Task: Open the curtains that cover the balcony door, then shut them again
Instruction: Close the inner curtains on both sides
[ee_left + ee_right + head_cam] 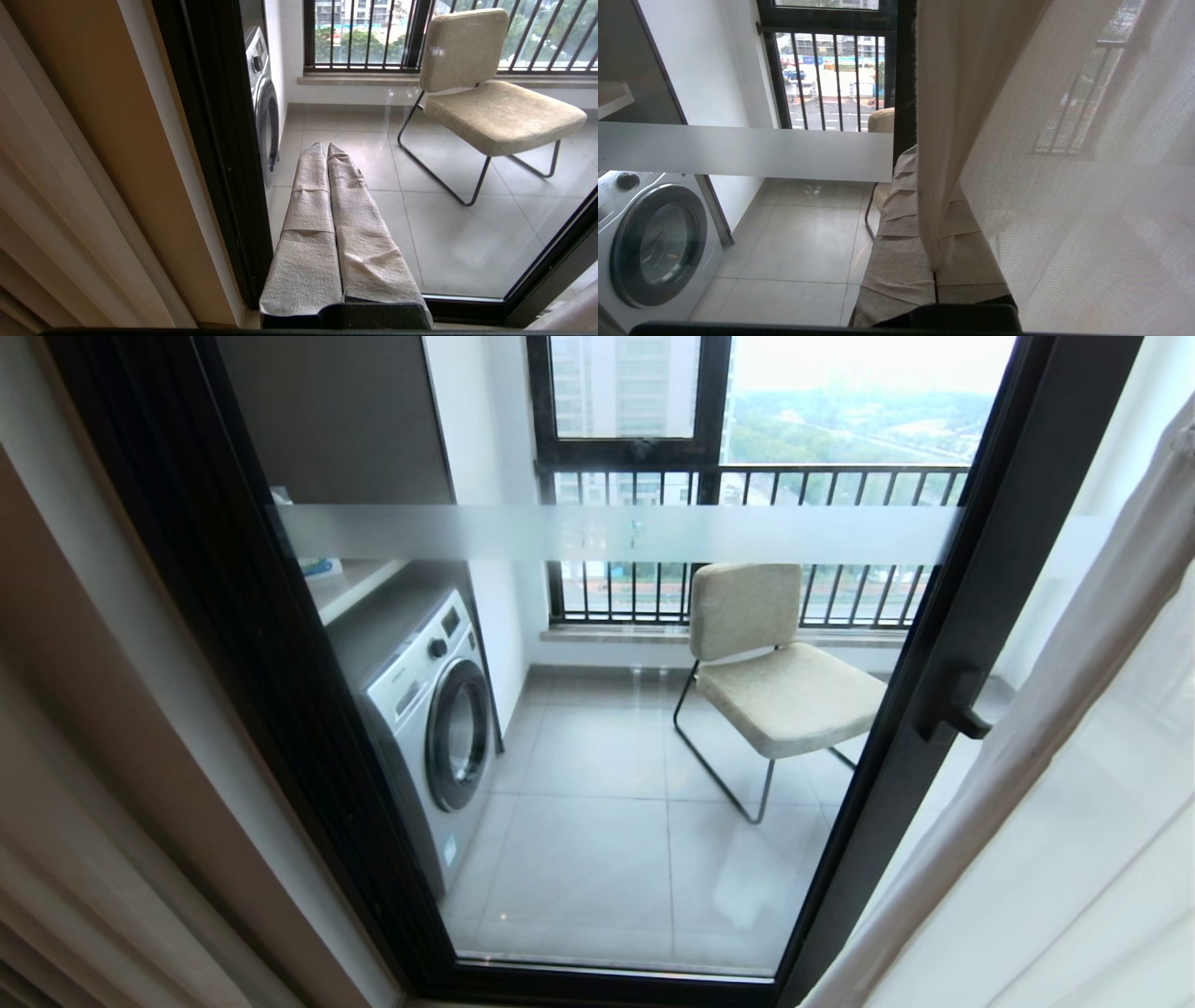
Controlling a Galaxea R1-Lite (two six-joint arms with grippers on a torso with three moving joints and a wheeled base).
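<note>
- Curtains stand parted to both sides of the glass: the heavy beige drape point(84, 821) bunches at the left edge of the head view, and the white sheer point(1055, 784) hangs at the right.
- Balcony door point(635, 537), dark-framed with a frosted band and a black handle point(952, 709), is uncovered in the middle; a washing machine point(434, 719) and a padded chair point(775, 663) show through it.
- Right gripper point(934, 275), fingers wrapped in cloth, is clamped on the sheer's leading edge, which runs up from between the closed tips just beside the door frame.
- Left gripper point(327, 154) is pressed together on nothing, pointing at the glass near the left frame, apart from the drape.
- Judged from this, the closing pull is at hand. The thin fold could slip from the padded tips if dragged too fast, or the fabric could snag on the handle, leaving the door half covered.
- Only the sheer is held; the heavy drape would remain open.
</note>
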